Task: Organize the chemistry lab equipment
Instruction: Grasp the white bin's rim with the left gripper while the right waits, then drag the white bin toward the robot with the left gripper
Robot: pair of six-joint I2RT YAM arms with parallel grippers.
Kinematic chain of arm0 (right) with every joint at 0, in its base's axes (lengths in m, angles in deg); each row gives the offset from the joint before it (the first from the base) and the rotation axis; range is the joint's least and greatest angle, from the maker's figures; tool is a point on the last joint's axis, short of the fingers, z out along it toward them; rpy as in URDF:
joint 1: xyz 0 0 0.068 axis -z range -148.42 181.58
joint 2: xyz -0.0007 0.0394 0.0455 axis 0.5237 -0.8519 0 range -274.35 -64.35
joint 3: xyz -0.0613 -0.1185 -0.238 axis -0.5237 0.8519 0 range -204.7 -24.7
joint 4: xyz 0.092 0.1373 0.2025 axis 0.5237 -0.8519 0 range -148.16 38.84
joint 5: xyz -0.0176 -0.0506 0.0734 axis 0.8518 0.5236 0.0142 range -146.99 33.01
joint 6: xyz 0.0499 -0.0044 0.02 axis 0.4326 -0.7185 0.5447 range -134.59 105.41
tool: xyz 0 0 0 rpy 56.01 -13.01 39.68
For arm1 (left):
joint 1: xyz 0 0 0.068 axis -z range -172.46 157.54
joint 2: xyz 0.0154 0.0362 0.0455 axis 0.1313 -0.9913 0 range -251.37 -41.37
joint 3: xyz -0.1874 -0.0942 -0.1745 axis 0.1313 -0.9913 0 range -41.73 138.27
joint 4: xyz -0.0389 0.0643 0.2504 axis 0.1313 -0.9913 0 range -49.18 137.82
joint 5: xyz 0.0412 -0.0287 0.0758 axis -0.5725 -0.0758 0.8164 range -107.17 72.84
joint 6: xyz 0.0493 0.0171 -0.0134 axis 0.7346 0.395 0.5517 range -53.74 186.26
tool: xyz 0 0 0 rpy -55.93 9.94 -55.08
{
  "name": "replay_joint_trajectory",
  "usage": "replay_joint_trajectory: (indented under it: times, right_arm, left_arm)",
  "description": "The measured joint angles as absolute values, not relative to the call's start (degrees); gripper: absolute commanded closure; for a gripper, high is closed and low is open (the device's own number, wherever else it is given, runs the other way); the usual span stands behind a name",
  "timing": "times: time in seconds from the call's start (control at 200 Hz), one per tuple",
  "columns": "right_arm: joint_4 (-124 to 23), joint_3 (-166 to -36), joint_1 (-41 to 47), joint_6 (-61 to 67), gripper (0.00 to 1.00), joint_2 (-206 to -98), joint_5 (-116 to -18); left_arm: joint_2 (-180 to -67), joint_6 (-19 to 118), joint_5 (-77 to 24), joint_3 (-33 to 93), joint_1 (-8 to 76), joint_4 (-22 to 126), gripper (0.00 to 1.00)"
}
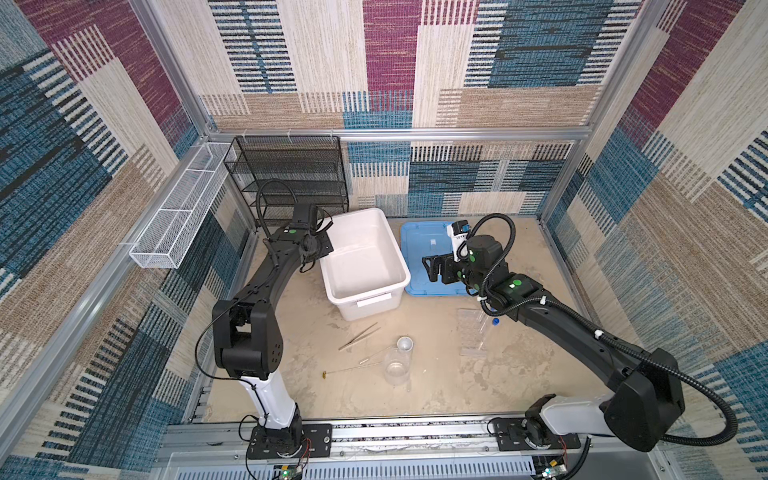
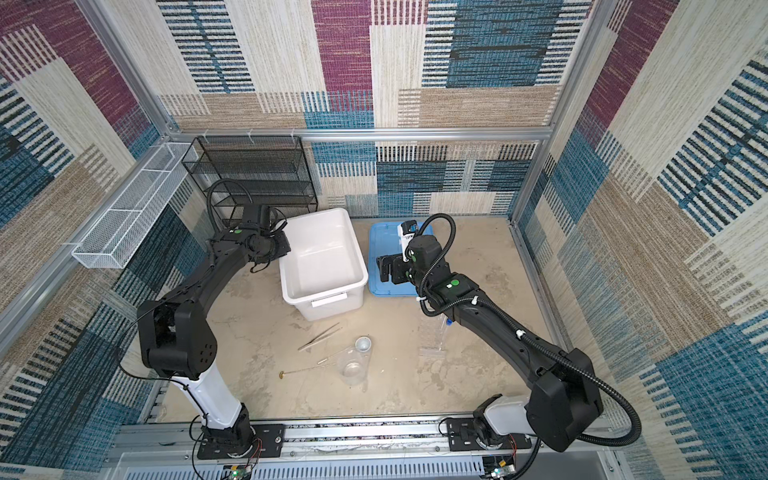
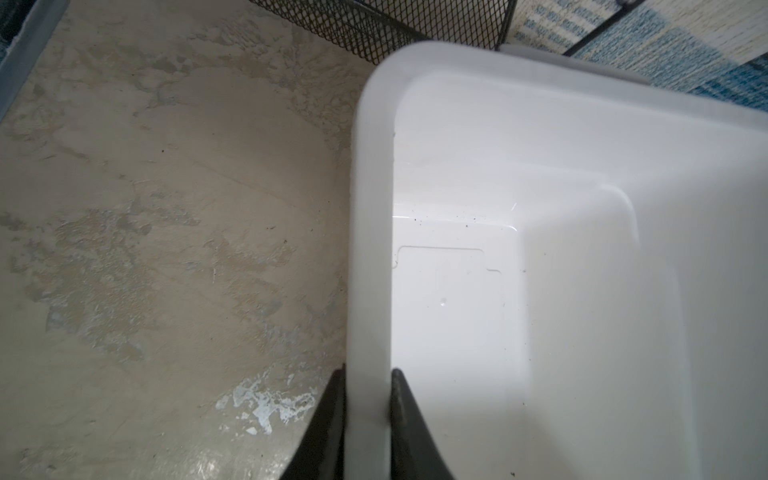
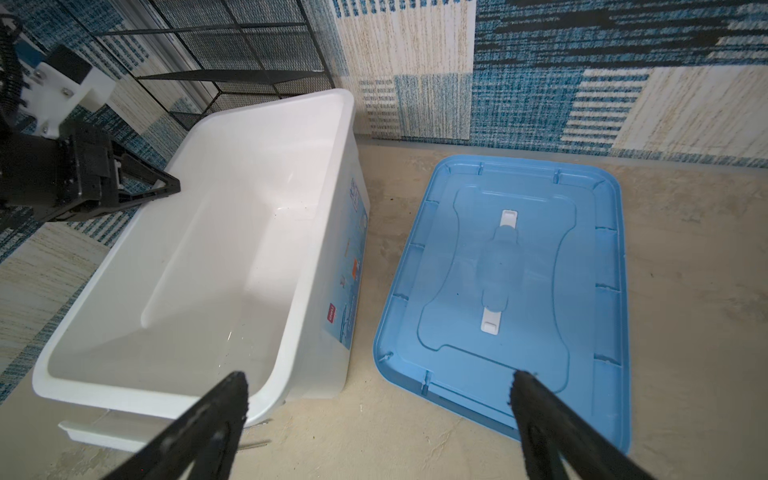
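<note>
My left gripper (image 3: 365, 399) is closed on the rim of the white bin (image 3: 370, 249): in the left wrist view one finger stands outside the wall and one inside, both pressing it. So I judge the step in hand is to hold or shift the bin, before anything goes in. The bin looks empty.

My right gripper (image 4: 376, 399) is wide open and holds nothing. It hangs above the left part of the blue lid (image 4: 519, 266), which lies flat on the table at about 3 o'clock from the bin.

The equipment is all on the table, at about 6 o'clock from the bin in a top view: the metal tweezers (image 1: 358, 336), the small funnel-like cup (image 1: 404, 343) just beside the clear beaker (image 1: 396, 365), and the thin metal rods (image 1: 353, 369). At about 4 o'clock lies the clear tube rack (image 1: 473, 332), with at least one blue-capped tube (image 1: 495, 321) partly hidden under my right arm.

Next, I think the bin must be pulled nearer to the equipment. This calls for a slow, straight pull, because the rim is smooth and can slip.
</note>
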State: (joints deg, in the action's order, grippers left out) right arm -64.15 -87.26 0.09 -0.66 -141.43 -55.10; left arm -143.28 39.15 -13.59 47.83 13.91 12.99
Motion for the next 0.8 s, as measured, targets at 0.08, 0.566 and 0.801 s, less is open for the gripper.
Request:
replay_joint_trajectory:
  times: [0.08,0.566,0.801]
  right_arm:
    - [-64.0,-86.7,0.1,-0.2,0.00,-141.0,-55.4]
    - [-63.0,-86.4,0.1,0.8,0.02,-141.6,-57.0]
    - [-62.8,-85.6,0.1,1.4,0.02,-141.5,-57.5]
  left_arm:
    - [-141.0,38.5,-13.0,45.6,13.4,13.7,0.83]
    - [-126.0,27.5,-11.8,27.4,6.8,21.3,0.85]
    - [-121.0,20.7,-9.0,19.1,6.2,27.0,0.84]
